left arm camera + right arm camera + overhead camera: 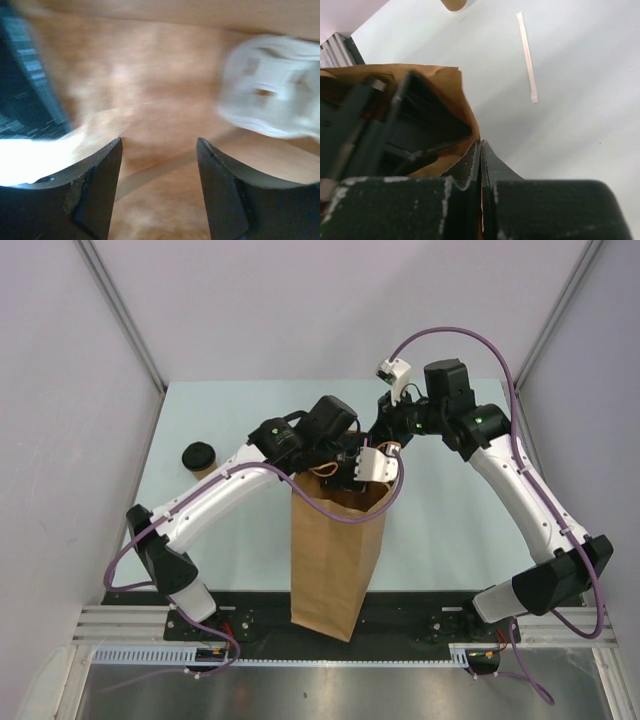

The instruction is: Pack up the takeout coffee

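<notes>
On the tabletop (450,520), at the far left and well apart from the paper bag (338,560), the takeout coffee (199,458) is seen standing upright with its black lid (197,452) on. It is not held by anything and is not yet packed. The paper bag hangs tilted between the two arms, its bottom out over the front edge of the table. The left gripper (159,145) is lowered into the mouth of the bag. Its fingers (97,185) are spread and nothing is seen between them, only the brown inside of the bag. A white shape (270,92) is seen at the right of that view, but it is too blurred to be named. The fingers of the right gripper (481,150) are pressed together on the rim of the bag, so the paper is pinched there and the mouth is held open. A wrapped straw (527,57) lies on the tabletop beyond.

The cup is judged to be light if it is empty, and heavier and less steady if it is filled; which one cannot be told. The paper wall is thin and is expected to give way when it is squeezed too hard, and the lid can be popped off by such pressure. Because the paper is smooth and the cup is tapered, it may slide downward between the fingers. A hold is therefore advised on the side wall, just below the lid, where the rolled rim makes the cup stiffest. The cup is better kept upright while it is carried, and lowered straight into the bag.
</notes>
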Controlling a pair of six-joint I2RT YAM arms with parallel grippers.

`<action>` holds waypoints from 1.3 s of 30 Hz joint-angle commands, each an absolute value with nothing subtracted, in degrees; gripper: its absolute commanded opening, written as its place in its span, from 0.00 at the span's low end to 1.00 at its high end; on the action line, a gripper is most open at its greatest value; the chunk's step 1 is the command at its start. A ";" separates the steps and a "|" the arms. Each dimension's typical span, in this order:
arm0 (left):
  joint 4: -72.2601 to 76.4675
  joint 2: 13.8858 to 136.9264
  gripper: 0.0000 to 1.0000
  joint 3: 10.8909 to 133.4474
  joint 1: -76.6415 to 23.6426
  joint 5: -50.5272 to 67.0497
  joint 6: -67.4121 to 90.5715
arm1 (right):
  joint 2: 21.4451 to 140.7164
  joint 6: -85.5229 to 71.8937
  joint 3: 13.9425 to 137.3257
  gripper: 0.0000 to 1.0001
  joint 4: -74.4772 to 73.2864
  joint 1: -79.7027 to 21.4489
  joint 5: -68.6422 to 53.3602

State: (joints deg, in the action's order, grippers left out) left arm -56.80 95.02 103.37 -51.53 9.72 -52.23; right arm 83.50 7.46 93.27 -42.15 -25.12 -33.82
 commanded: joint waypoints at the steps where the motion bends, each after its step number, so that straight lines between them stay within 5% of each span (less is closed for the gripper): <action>1: -49.39 91.31 0.68 104.94 -51.86 10.99 -49.05 | 81.22 8.09 90.97 0.00 -40.18 -25.66 -31.55; 10: -42.63 86.75 0.68 93.53 -51.85 8.28 -51.23 | 79.10 6.68 90.44 0.00 -35.16 -25.93 -33.05; 27: -45.17 88.69 0.83 91.32 -52.03 3.25 -54.57 | 77.26 8.17 90.09 0.00 -36.47 -26.98 -31.82; 39: -55.46 88.59 0.84 92.90 -54.67 3.17 -64.16 | 77.52 10.02 89.39 0.00 -35.95 -26.28 -32.78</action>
State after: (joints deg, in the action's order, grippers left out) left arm -50.76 90.08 90.45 -54.17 3.22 -60.53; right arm 79.46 8.78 89.52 -37.43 -26.50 -31.86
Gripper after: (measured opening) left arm 0.840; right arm 0.008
